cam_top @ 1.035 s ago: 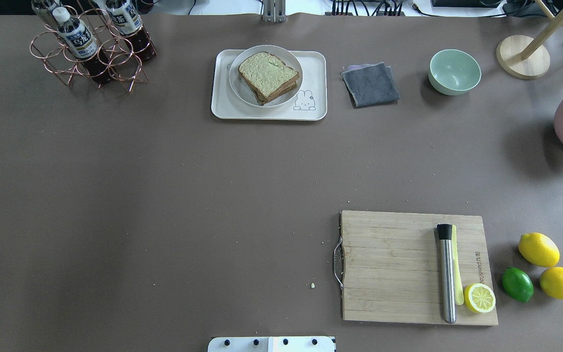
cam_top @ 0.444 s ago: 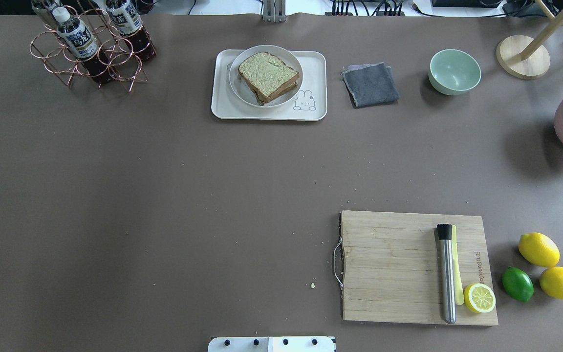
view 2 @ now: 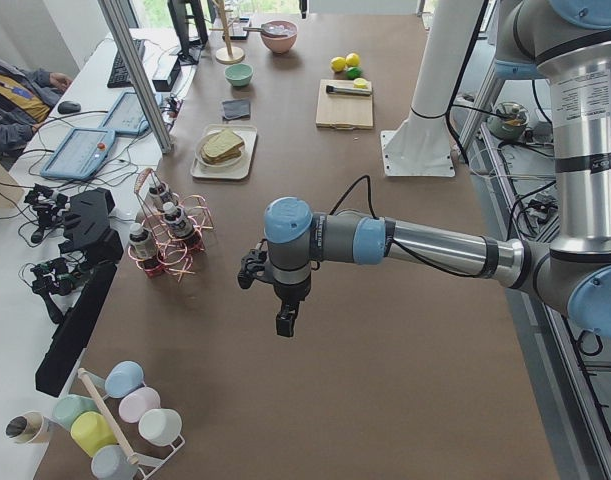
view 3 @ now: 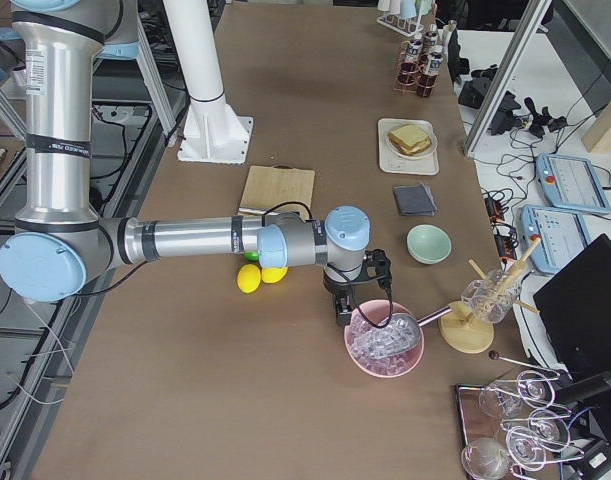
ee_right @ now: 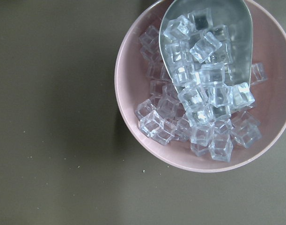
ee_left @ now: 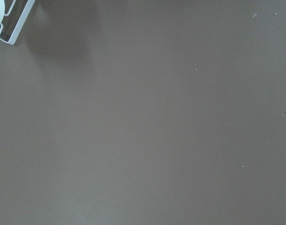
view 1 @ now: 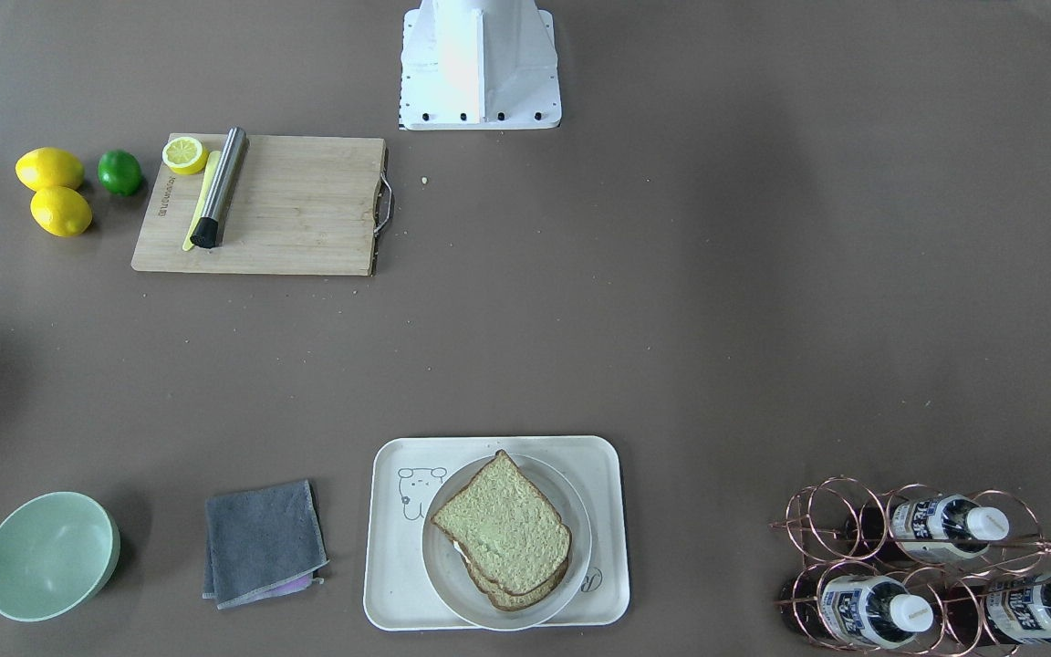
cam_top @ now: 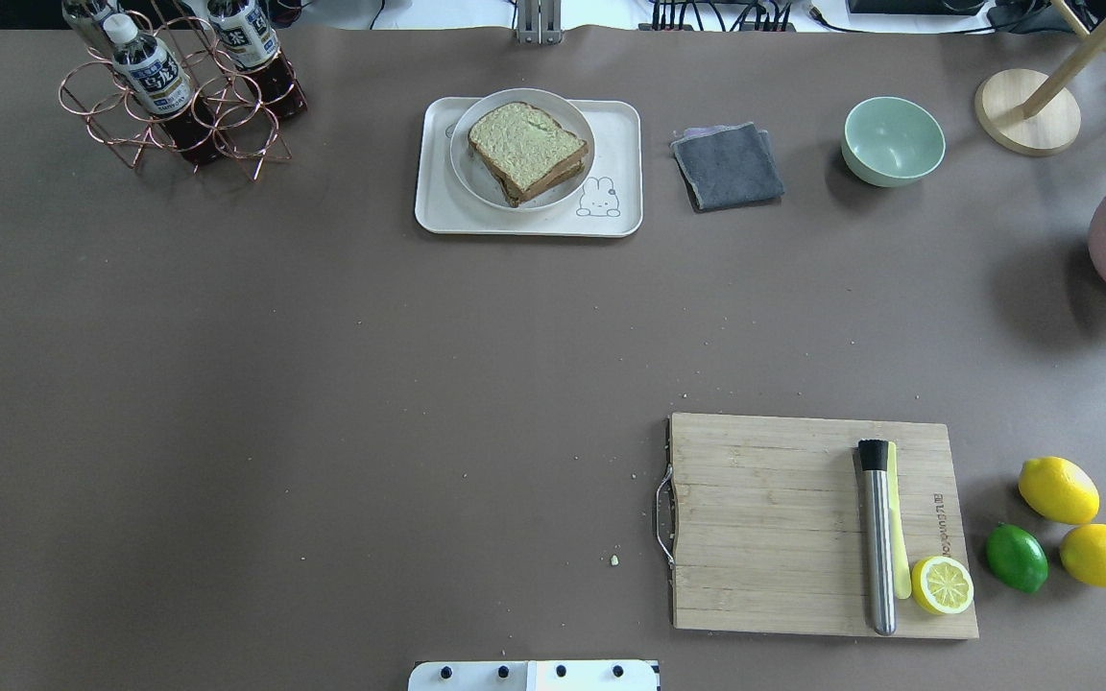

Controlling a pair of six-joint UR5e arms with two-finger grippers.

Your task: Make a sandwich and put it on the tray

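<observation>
The sandwich (cam_top: 526, 152) lies on a round white plate (cam_top: 465, 163) that stands on the cream tray (cam_top: 438, 206) at the far middle of the table. It also shows in the front view (view 1: 503, 529) on the tray (view 1: 389, 566). Neither gripper shows in the overhead or front view. My left gripper (view 2: 285, 322) hangs over bare table at the left end, far from the tray. My right gripper (view 3: 343, 312) hangs beside a pink bowl of ice (ee_right: 203, 89) at the right end. I cannot tell whether either is open or shut.
A copper rack with bottles (cam_top: 174, 91) stands at the far left. A grey cloth (cam_top: 728, 165) and a green bowl (cam_top: 893, 140) lie right of the tray. A wooden cutting board (cam_top: 774, 523) holds a metal muddler and a lemon half; lemons and a lime (cam_top: 1016, 557) lie beside it.
</observation>
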